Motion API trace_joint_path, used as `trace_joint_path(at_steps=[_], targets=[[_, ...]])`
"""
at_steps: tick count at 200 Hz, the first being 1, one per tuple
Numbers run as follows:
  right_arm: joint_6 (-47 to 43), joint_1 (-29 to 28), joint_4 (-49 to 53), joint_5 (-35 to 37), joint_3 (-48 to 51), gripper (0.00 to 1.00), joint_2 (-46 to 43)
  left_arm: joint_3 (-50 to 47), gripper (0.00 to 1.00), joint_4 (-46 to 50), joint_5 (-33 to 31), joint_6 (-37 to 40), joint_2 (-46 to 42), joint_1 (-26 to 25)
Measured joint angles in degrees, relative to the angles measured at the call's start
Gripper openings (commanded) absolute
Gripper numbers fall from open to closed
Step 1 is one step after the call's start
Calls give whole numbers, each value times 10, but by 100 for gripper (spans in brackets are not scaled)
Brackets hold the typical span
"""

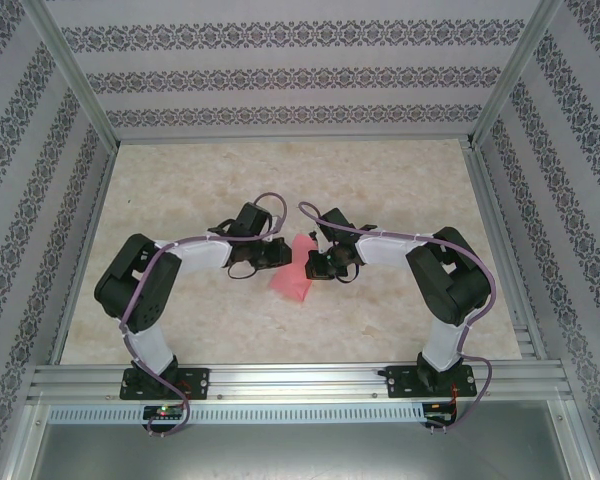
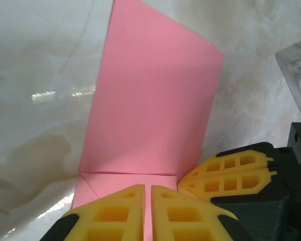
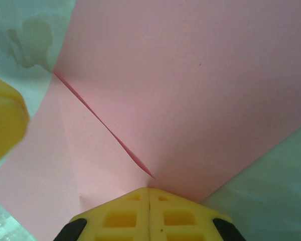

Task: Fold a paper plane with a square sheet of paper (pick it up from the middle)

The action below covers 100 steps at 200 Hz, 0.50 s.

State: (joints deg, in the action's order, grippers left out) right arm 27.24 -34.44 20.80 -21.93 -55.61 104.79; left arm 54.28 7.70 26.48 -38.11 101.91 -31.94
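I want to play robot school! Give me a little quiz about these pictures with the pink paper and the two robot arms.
1. True or false: the pink paper lies flat with nothing touching it.
2. The left hand and the right hand meet at the paper. Which of them is pinching it?
A. the left one alone
B. the right one alone
C. both
3. Fill in the word: the fingers of the hands are coloured ____.

Key:
1. False. It is creased and lying on the table beneath the two hands.
2. C
3. yellow
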Motion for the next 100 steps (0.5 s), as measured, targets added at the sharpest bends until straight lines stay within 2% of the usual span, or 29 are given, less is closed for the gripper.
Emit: trace_joint_path(at_steps=[44, 100], targets=[[0, 0, -5, -1, 2, 6, -7, 10, 10, 6, 1, 0, 43, -12], [-13, 1, 1, 3, 2, 7, -21, 16, 9, 17, -6, -3, 45, -12]])
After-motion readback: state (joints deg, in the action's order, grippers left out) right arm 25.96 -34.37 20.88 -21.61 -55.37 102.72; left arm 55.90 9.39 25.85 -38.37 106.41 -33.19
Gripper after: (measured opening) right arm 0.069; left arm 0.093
